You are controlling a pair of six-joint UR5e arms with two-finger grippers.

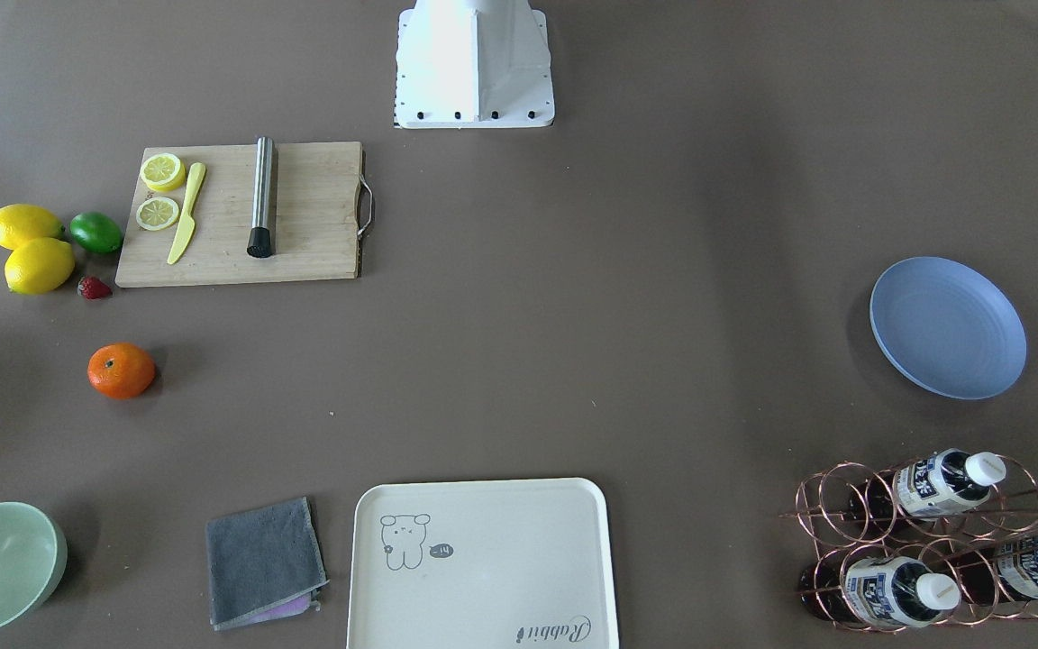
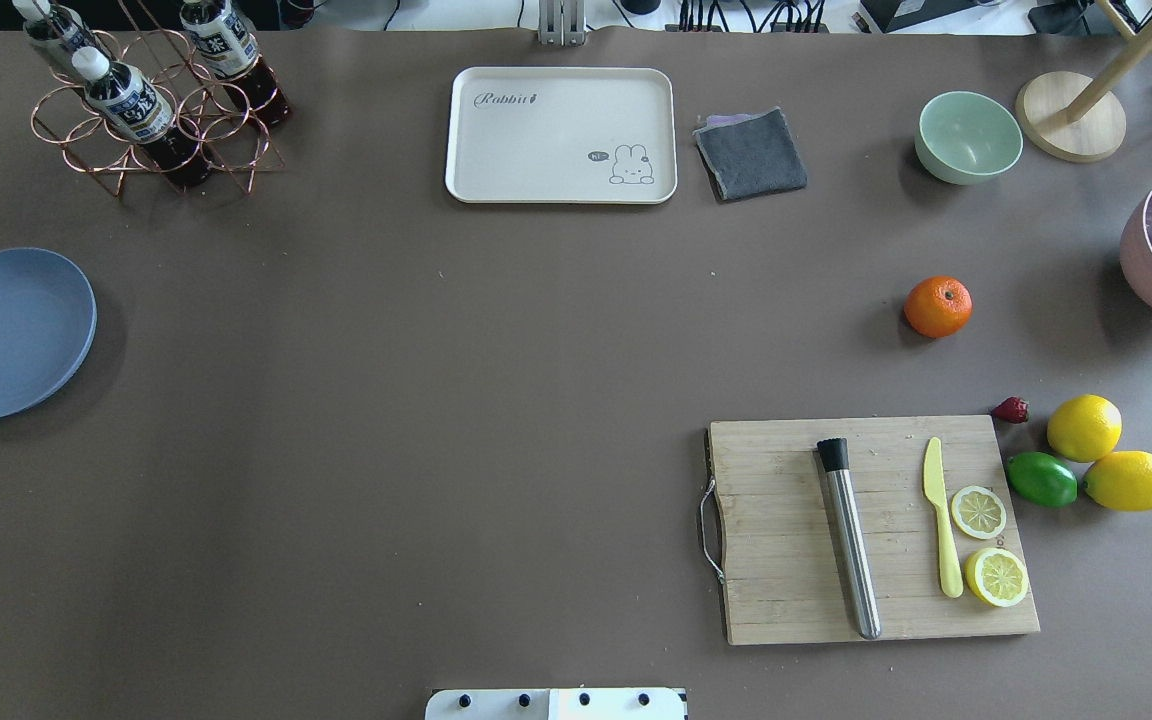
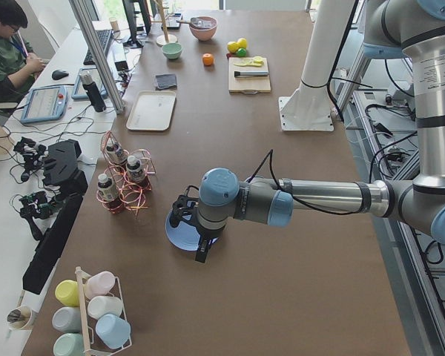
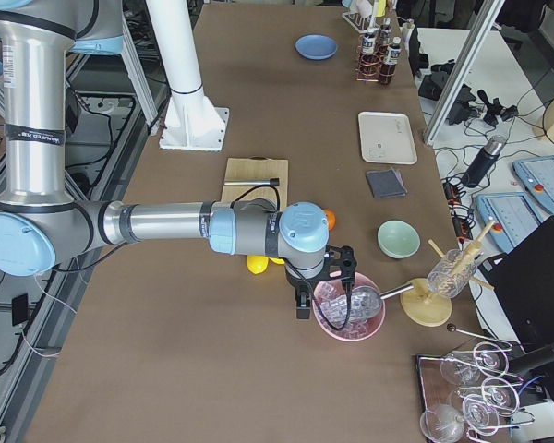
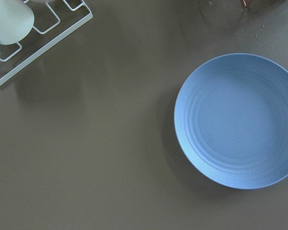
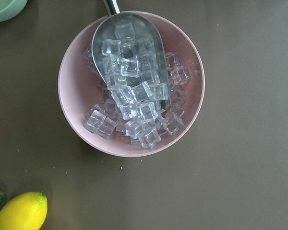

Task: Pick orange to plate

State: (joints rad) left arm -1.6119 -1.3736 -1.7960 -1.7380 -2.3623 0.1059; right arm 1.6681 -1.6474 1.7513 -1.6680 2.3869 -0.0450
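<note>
The orange (image 2: pixel 938 306) sits alone on the brown table, on the robot's right side, between the cutting board and the green bowl; it also shows as the orange (image 1: pixel 122 370). The light-blue plate (image 2: pixel 6 333) lies on the table's left side and holds nothing, as the left wrist view of the plate (image 5: pixel 237 122) confirms. My left gripper (image 3: pixel 184 213) hangs over the plate (image 3: pixel 175 236). My right gripper (image 4: pixel 337 277) hovers above a pink bowl, well away from the orange. Neither gripper shows its fingers in a wrist or overhead view, but both are open.
A wooden cutting board (image 2: pixel 786 600) carries a metal muddler, a yellow knife and lemon slices. Two lemons (image 2: pixel 1084 427), a lime (image 2: pixel 1041 479) and a strawberry lie beside it. A cream tray (image 2: pixel 561 135), grey cloth (image 2: pixel 751 153), green bowl (image 2: pixel 968 137), bottle rack (image 2: pixel 151 105) and pink ice bowl (image 6: pixel 72 91) stand around.
</note>
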